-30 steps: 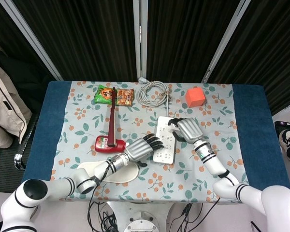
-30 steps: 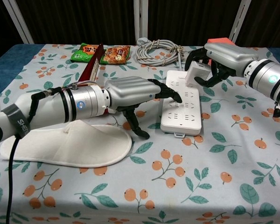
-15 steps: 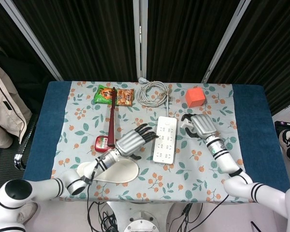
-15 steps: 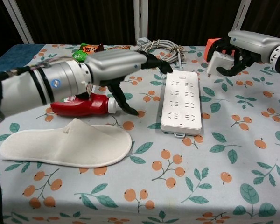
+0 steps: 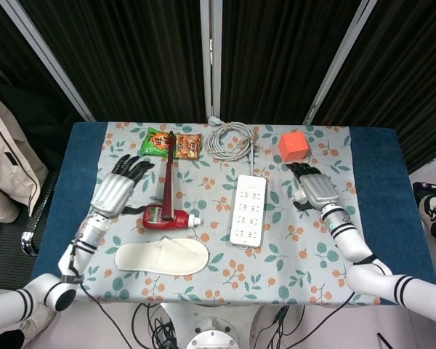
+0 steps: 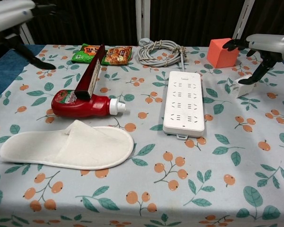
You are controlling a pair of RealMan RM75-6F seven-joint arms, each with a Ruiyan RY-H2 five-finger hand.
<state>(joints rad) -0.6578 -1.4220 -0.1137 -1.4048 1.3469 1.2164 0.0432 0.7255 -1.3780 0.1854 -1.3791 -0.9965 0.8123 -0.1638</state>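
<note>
1. At the far left of the head view, a beige jacket (image 5: 3,156) hangs beside the table, against black curtains (image 5: 131,58) with pale metal poles that close off the back of the room.
2. The table (image 5: 378,189) carries a blue cover, and over it lies a pale cloth printed with oranges and leaves (image 5: 203,269).
3. Your left hand (image 5: 116,190) hovers above the left part of the cloth, released, its fingers spread and holding nothing.
4. Just right of it lies a red bottle (image 6: 83,105) on its side, with a dark red flat stick (image 6: 91,75) leaning across it.
5. Near you, a white slipper (image 6: 68,150) lies flat; at the far edge sit a green snack packet (image 5: 157,142) and an orange snack packet (image 5: 189,145).
6. In the middle, a white power strip (image 6: 183,103) lies lengthwise, with a coiled grey cable (image 5: 231,139) beyond it.
7. An orange cube (image 6: 222,52) stands at the far right.
8. Your right hand (image 5: 316,190) is loose above a small white plug adapter (image 6: 239,88) resting on the cloth, right of the strip. One fingertip reaches down close to it; you cannot tell whether it touches.
</note>
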